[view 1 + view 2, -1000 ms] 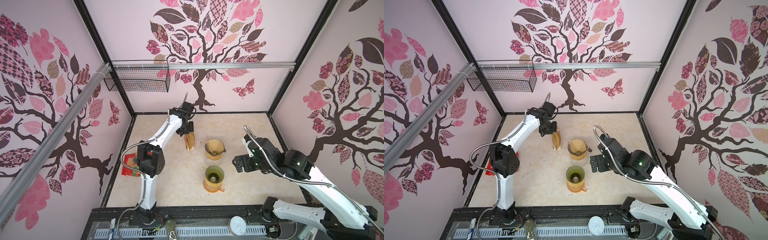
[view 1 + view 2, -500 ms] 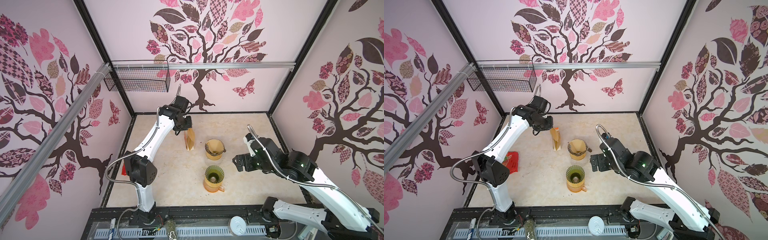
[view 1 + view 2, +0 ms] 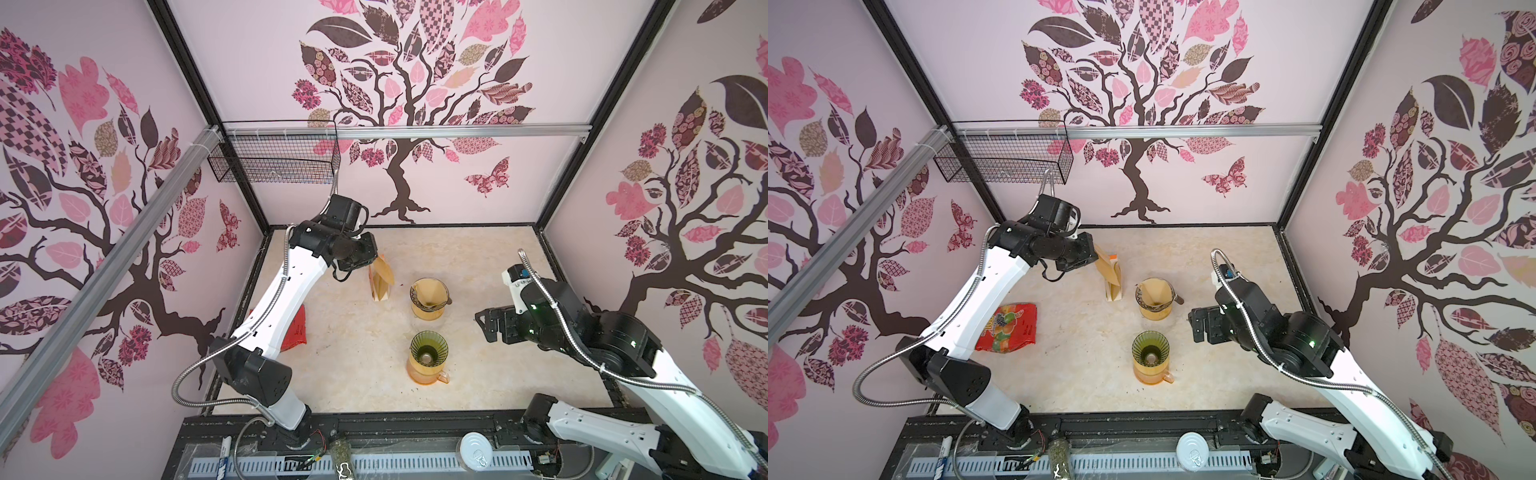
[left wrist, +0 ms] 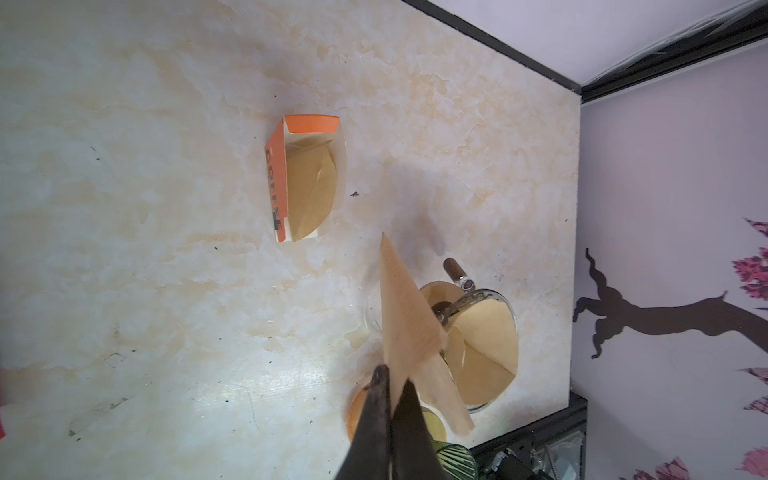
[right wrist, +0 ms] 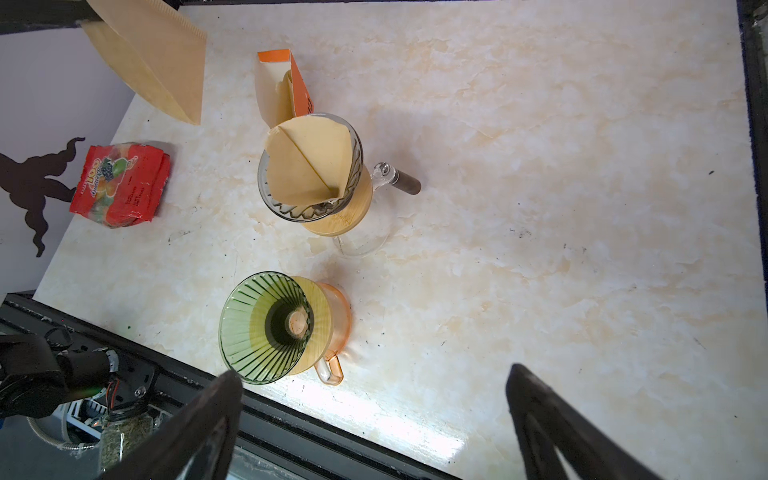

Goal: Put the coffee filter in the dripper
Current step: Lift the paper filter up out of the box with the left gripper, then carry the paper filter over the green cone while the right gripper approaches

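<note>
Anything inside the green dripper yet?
No filter. The green dripper shows bare ribbed walls and its drain hole; the orange server under it is mostly covered.

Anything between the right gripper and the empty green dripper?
No. In both top views only bare tabletop separates the open right gripper from the green dripper. The right wrist view shows the same.

Two arms, same look: left arm (image 3: pixel 282 299), right arm (image 3: pixel 681 411). White shells, black round joints. Bendy silver hose (image 3: pixel 208 402) loops outside each. Tiny green lights (image 3: pixel 1311 343) glow on right arm's black parts. Black jaws, thin, pointed.
</note>
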{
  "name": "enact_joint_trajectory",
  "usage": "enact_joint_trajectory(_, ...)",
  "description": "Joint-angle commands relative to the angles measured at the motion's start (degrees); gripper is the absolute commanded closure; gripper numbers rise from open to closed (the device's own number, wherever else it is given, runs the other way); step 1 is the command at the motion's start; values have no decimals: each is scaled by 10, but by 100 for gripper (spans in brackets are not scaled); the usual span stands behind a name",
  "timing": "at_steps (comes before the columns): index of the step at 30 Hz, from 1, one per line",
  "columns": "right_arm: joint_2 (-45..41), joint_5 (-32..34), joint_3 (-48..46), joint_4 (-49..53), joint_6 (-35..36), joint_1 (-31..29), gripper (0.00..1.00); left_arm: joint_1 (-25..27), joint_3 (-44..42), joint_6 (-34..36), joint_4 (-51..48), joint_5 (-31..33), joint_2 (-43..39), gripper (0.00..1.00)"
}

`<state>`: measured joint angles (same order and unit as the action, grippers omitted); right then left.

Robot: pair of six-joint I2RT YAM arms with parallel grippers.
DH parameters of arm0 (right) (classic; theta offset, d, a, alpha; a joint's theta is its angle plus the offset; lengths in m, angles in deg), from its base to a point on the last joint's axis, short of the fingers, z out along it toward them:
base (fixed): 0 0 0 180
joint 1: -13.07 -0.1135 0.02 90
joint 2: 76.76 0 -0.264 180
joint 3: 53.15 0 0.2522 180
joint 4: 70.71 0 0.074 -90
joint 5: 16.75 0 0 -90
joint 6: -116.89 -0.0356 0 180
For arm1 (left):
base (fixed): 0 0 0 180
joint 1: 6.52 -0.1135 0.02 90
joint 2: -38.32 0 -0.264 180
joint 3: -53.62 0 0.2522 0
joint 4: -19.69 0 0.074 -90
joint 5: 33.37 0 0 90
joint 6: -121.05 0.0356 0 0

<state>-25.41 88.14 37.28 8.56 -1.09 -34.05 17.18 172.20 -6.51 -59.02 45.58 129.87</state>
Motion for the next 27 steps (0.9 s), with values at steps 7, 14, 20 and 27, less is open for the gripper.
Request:
enact_joint_trajectory(7,-8,-7,25,-12,13,2,0,2,-146,-134,78,-101,-146,100)
enact_joint_trajectory(14,-5,-16,20,-49,6,2,0,64,-166,-128,34,-114,-176,100)
enact_joint_trajectory(20,22,-57,25,-83,39,3,0,142,-141,-101,-19,-109,-138,100)
enact_joint_trajectory(27,22,-92,11,-98,65,1,0,209,-112,-80,-75,-77,-100,100)
